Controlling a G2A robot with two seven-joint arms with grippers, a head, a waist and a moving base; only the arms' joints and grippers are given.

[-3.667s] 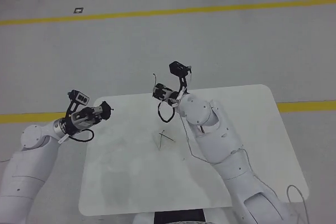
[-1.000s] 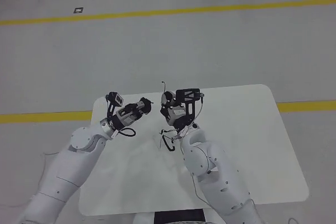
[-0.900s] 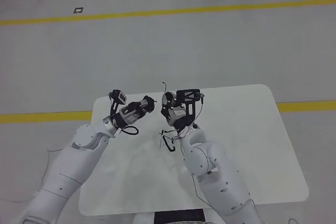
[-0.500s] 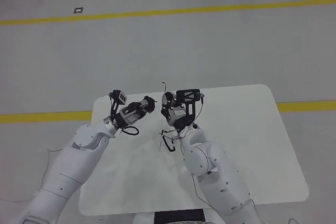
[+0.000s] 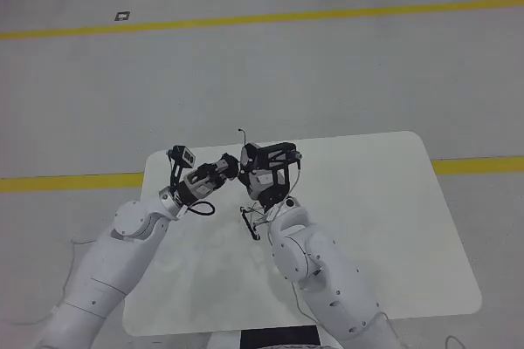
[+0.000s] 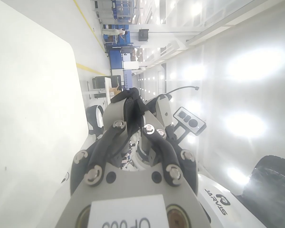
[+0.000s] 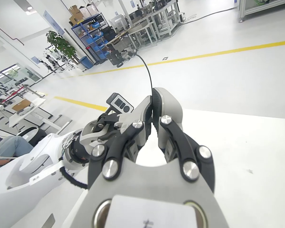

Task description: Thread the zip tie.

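**While the right hand (image 7: pixel 153 103) pins the zip tie (image 7: pixel 148 72), the left hand (image 6: pixel 130 97) sits at its side**

Because the strap is clamped low between the right hand's closed fingers, its long axis runs out of the fingertips and arcs up and away from the worktop (image 5: pixel 375 218). It leans toward the far edge, and its free tip hangs in the air above both hands.

From the top camera the two hands meet tip to tip over the far left part of the worktop. The left hand is just beside the right, on the robot's left of it, touching or nearly so; I cannot tell which. That puts the left hand next to the strap's root and apart from its tip. I judge that the coming move depends on travelling up along that arc rather than across it.

The left hand's fingers are drawn together. Something dark sits at their tips, but I cannot tell whether it is the tie's head, another tie or only the pads. I cannot pick out the head of the tie anywhere.

A dark loop (image 5: pixel 248 223) shows under the right wrist; it may be a cable or a loose tie, and it is too small to say. It sits below the hands, so it should not block the strap. The likelier obstacle is the right hand's own fingers, which shield the strap's root from the left hand.
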